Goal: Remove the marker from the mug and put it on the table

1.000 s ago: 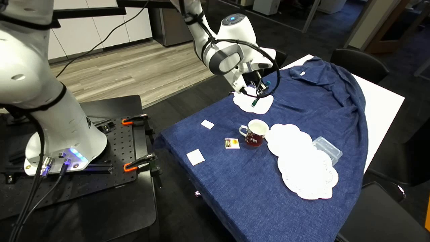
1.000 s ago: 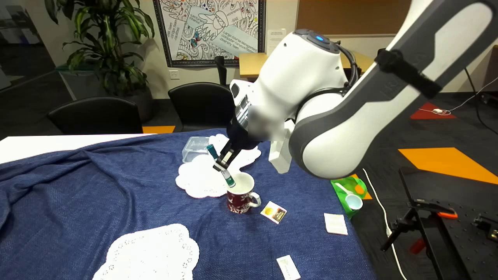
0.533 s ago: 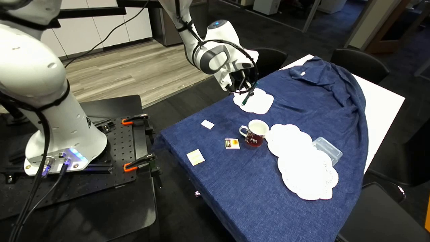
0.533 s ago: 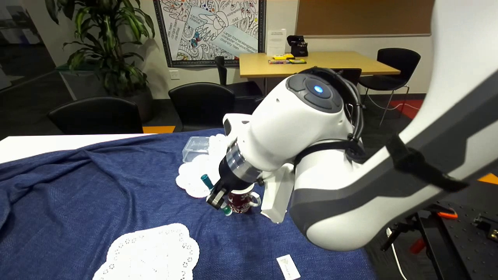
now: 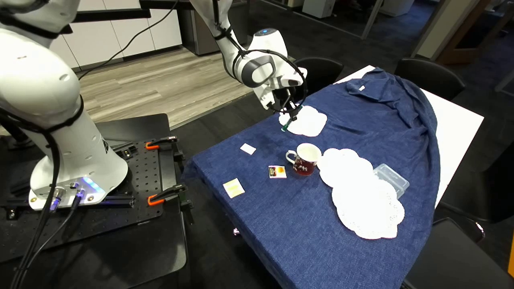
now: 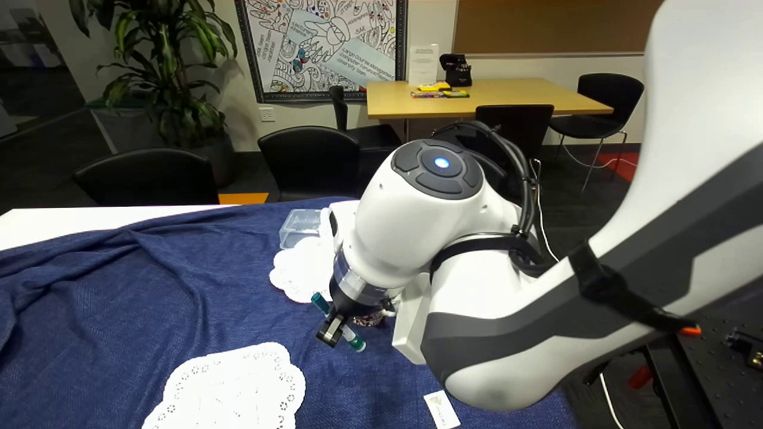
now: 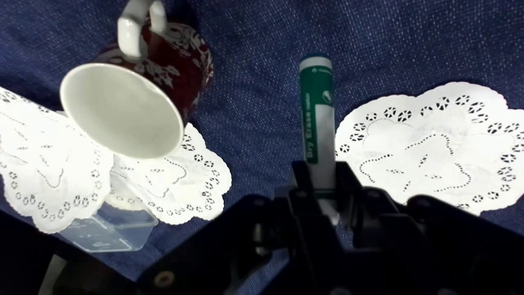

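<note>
- Plainly, the black two-fingered gripper (image 7: 322, 176) is clamped around the slim green-and-white dry-erase marker (image 7: 317, 102), holding it by the barrel.
- So the marker is outside the red ceramic mug (image 5: 304, 165) with white floral patterning, which stands upright, its pale inside showing.
- Tilted, the marker points one end down toward the dark blue cloth (image 5: 289, 228); from where I stand, I cannot tell whether that end touches it.
- That cloth drapes the rectangular table (image 5: 457, 120), whose white top shows along one edge.
- Just beside the mug, two scalloped white paper doilies (image 5: 367, 206) overlap, with a clear plastic box (image 5: 392, 178) next to them.
- A third lacy white doily (image 7: 430, 143) lies apart from that pair; in the wrist view the marker shows between it and the mug.
- A small packet (image 5: 277, 171) printed in red and yellow rests near the mug.
- Seen in an exterior view, the white jointed robot arm (image 6: 405, 238) hides most of the mug.
</note>
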`<state>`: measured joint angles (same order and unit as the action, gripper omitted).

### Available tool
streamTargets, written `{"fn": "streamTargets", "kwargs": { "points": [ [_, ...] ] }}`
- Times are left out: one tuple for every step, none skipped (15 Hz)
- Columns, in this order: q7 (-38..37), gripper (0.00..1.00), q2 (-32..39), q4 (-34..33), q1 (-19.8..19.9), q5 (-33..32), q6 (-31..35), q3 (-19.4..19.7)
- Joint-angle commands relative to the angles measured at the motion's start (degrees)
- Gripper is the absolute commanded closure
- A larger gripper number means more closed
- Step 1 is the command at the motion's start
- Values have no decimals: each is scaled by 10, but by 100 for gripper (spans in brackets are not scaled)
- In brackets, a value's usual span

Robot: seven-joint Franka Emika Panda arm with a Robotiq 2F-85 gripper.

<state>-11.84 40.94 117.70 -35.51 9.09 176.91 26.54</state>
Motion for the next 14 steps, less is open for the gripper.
{"fn": "streamTargets", "kwargs": {
  "points": [
    [-19,95,12,-42,40,-34,-67,-32],
    [-16,95,15,-50,55,-44,-81,-48],
    [-12,95,18,-56,72,-52,-90,-65],
    [-13,95,23,-63,86,-59,-99,-80],
    [-15,95,29,-70,98,-69,-108,-89],
    [-15,95,34,-76,110,-75,-119,-101],
    [-17,95,41,-83,118,-81,-133,-107],
    [-20,95,47,-91,125,-87,-151,-112],
    [-21,95,53,-98,130,-92,-172,-118],
    [-22,95,58,-106,136,-97,-188,-122],
    [-22,95,63,-113,141,-103,-203,-129],
    [-19,95,65,-119,147,-108,-219,-135],
    [-21,55,69,-125,149,-113,-230,-138],
    [-17,54,70,-130,155,-116,-239,-145]
  ]
}}
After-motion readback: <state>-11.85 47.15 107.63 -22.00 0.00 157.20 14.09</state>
